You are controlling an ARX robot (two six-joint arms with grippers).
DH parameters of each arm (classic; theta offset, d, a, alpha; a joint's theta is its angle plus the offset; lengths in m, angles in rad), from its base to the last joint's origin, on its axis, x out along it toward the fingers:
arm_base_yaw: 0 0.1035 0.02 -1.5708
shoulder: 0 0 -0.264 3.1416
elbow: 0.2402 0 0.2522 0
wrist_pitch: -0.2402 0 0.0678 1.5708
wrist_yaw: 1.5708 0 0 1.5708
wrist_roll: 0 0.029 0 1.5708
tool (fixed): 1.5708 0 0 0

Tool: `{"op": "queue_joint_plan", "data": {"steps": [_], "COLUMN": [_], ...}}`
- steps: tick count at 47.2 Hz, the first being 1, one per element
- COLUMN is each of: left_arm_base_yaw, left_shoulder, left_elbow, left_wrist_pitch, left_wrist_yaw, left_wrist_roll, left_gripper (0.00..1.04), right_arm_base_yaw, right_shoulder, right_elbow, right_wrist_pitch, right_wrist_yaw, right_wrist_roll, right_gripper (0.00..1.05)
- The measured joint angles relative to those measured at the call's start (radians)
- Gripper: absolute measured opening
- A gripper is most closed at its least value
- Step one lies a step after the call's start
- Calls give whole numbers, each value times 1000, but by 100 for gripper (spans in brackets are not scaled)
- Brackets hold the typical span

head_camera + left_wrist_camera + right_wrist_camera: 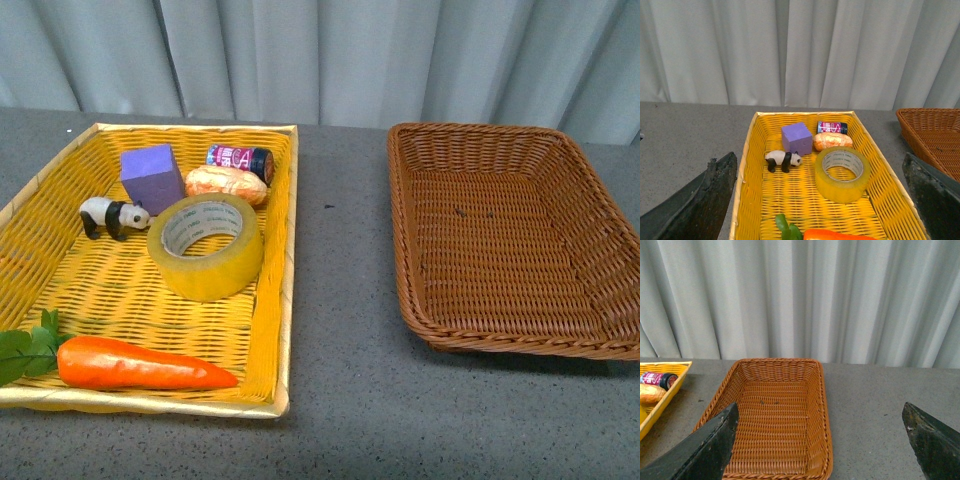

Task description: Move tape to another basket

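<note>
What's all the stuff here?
yellow basket: 1, yellow, table's left
brown basket: 1, brown, table's right
tape: 1, clear yellow, in yellow basket
block: 1, purple, yellow basket's far end
toy panda: 1, black-and-white, beside block
bottle: 1, dark, pink label, far end
bread roll: 1, orange, between bottle and tape
carrot: 1, orange, green leaves, near end
table: 1, grey, underneath
curtain: 1, pale grey, behind
left gripper: 1, black, open, facing yellow basket
right gripper: 1, black, open, facing brown basket
</note>
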Motion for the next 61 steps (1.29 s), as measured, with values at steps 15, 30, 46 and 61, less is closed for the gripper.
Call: {"op": "queue_joint_plan", "data": {"steps": [15,30,46,61], "left_arm_base_yaw": [0,0,0,0], "left_shoulder": [0,0,0,0], "left_elbow": [0,0,0,0], "left_wrist_pitch": [0,0,0,0], "left_wrist_yaw": [0,0,0,0], "left_wrist_roll": [0,0,0,0], "left_gripper": [98,98,98,98], "right_arm_base_yaw": [0,0,0,0], "right_shoulder": [0,0,0,0], "right_elbow": [0,0,0,0], "right_wrist_pitch": [0,0,0,0], "right_wrist_yaw": [0,0,0,0], "right_wrist_roll": [0,0,0,0], "right_gripper": [96,96,96,96]}}
